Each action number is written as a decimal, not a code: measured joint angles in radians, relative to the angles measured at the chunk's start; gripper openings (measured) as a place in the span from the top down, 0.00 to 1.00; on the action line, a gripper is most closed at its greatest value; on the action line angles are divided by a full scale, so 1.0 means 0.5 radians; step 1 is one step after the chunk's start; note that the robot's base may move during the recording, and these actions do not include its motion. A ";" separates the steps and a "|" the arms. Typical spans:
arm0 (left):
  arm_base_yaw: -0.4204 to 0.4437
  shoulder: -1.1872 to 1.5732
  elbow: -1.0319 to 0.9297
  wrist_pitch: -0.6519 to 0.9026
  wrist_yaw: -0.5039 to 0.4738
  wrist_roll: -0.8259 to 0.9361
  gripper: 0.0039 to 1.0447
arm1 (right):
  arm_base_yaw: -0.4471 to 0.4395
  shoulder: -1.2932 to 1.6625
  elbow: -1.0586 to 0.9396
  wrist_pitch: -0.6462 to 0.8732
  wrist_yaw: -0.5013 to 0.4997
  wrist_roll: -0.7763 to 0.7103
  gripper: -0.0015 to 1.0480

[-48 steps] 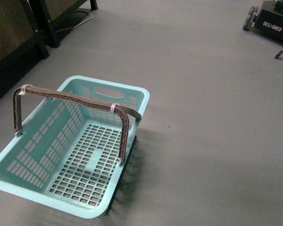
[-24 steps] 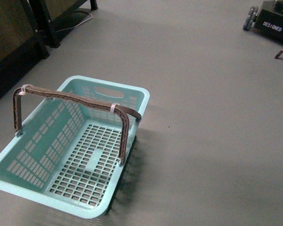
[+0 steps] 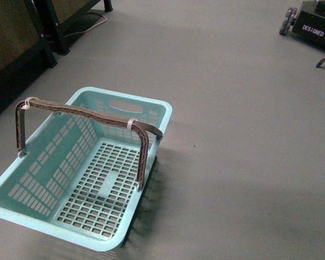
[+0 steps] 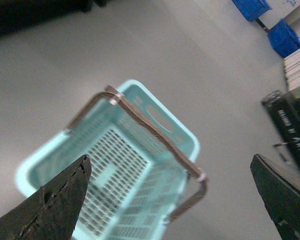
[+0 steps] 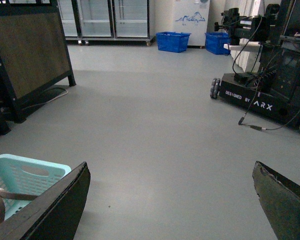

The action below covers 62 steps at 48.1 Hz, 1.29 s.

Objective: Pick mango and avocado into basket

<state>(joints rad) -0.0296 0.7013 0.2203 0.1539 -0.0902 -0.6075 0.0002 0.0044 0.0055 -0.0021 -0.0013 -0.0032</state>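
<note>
I have the left gripper (image 4: 170, 165) hanging over the basket (image 4: 186, 136), jaws spread wide with nothing between them. Through that wrist camera the pale teal basket sits framed between the two dark fingers (image 4: 60, 200), below the gripper and clear of it, not touching either finger. Its brown handles (image 4: 150, 132) stand upright across the opening, directly under the gap in the jaws.

The right gripper (image 5: 171, 170) is likewise released, with its fingers (image 5: 55, 210) far apart and only grey floor (image 5: 160, 130) between them. From this hand the basket (image 5: 25, 172) lies off to the robot's left, low down, with one corner peeking out beside the finger on that side and the rest hidden behind it. It is well apart from the jaw gap.

On the front camera the basket (image 3: 54, 157) rests on the floor with its slotted bottom in plain sight. White ties (image 3: 131, 124) bind the handles (image 3: 81, 112) together. Neither arm shows in that view.
</note>
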 joint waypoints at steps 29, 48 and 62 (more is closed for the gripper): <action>-0.082 2.332 0.760 0.978 0.261 -0.922 0.07 | -0.001 0.000 0.000 0.000 0.000 -0.001 0.07; -0.230 3.128 1.366 1.270 0.323 -1.141 0.07 | 0.000 0.000 0.001 0.000 0.000 0.000 0.07; -0.246 3.488 1.633 1.760 0.362 -1.315 0.23 | -0.001 0.000 0.001 0.000 -0.001 0.000 0.07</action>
<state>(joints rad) -0.1528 2.4454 1.0370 1.0340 0.0910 -1.2652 -0.0002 0.0044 0.0059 -0.0021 -0.0017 -0.0032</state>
